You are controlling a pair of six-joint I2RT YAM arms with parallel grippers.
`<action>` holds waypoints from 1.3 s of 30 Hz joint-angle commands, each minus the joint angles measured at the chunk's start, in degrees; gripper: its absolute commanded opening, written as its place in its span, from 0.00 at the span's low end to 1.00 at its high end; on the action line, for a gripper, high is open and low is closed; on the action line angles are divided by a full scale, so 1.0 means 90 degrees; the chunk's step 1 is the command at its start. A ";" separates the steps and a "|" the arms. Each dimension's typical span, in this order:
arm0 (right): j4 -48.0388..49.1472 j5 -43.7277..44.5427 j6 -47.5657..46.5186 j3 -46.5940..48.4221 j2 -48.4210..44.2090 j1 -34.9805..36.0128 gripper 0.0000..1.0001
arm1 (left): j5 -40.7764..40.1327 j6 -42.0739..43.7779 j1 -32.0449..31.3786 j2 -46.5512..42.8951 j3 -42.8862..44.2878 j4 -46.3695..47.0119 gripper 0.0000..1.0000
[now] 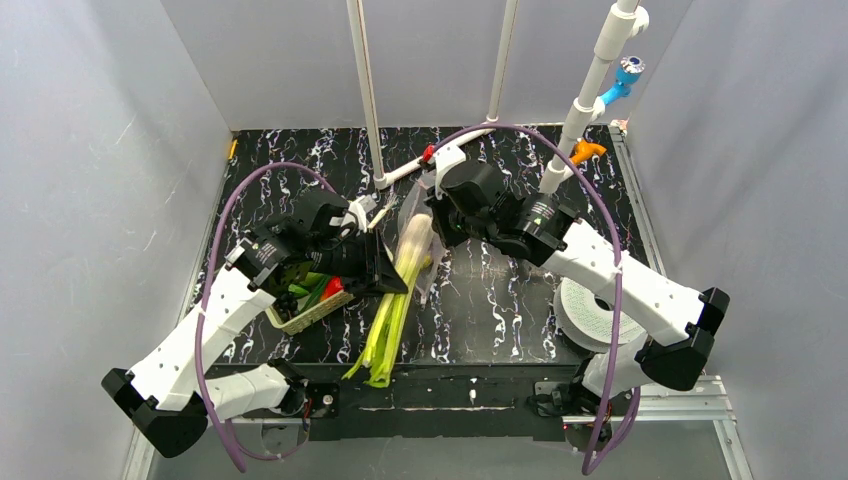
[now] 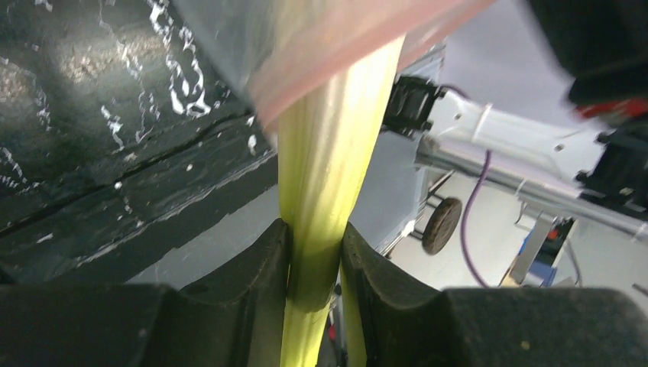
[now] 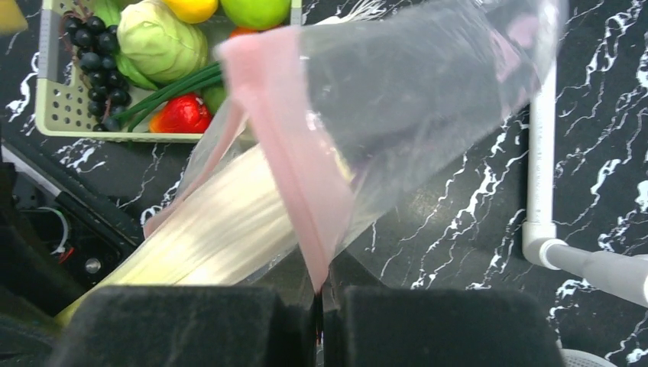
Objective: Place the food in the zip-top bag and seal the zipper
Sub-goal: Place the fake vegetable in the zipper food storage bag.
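Left gripper (image 2: 315,252) is clamped on the leek (image 2: 328,138) stalk, whose pale end pokes partway into the mouth of the zip-top bag (image 3: 428,99). The right gripper (image 3: 322,294) is pinched tight on the pink zipper (image 3: 283,145) strip, holding that edge up. Early stage, I'd judge: the rest of the food (image 3: 160,46) sits in the basket (image 3: 47,107) and the zipper is unsealed; no readable labels or writing anywhere.

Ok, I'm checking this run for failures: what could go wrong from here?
1. The right pincer holds the zip-top bag only by a pinch of its zipper; pushing the leek in could tug it free.
2. Most of the leek lies outside the bag, so the zipper may not close over it.
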 commanded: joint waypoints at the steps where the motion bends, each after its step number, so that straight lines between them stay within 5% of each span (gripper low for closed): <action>1: 0.0043 0.0237 0.0440 0.0218 -0.0202 0.0272 0.01 | -0.0391 -0.0732 0.0015 -0.0032 0.0437 0.0889 0.00; 5: 0.0036 -0.0166 0.0768 0.0138 -0.0387 0.0279 0.01 | 0.0083 -0.0944 0.0010 -0.0009 0.0358 0.1932 0.00; 16: -0.0450 -0.1270 0.0917 -0.0014 -0.0610 0.0269 0.01 | 0.1676 -0.1069 0.0014 0.0916 0.0490 0.2563 0.00; 24: -0.0408 -0.1606 0.1053 -0.0347 -0.0780 0.0271 0.01 | 0.0656 -0.0895 0.0114 0.0488 0.0494 0.2268 0.00; 30: -0.0330 -0.2023 0.1229 -0.0007 -0.0508 0.0270 0.01 | -0.1026 -0.0579 0.0141 0.0122 0.0346 0.1792 0.01; 39: -0.0221 -0.2410 0.1319 -0.0103 -0.0365 0.0269 0.01 | -0.0719 -0.0554 0.0240 0.0408 0.0504 0.2138 0.14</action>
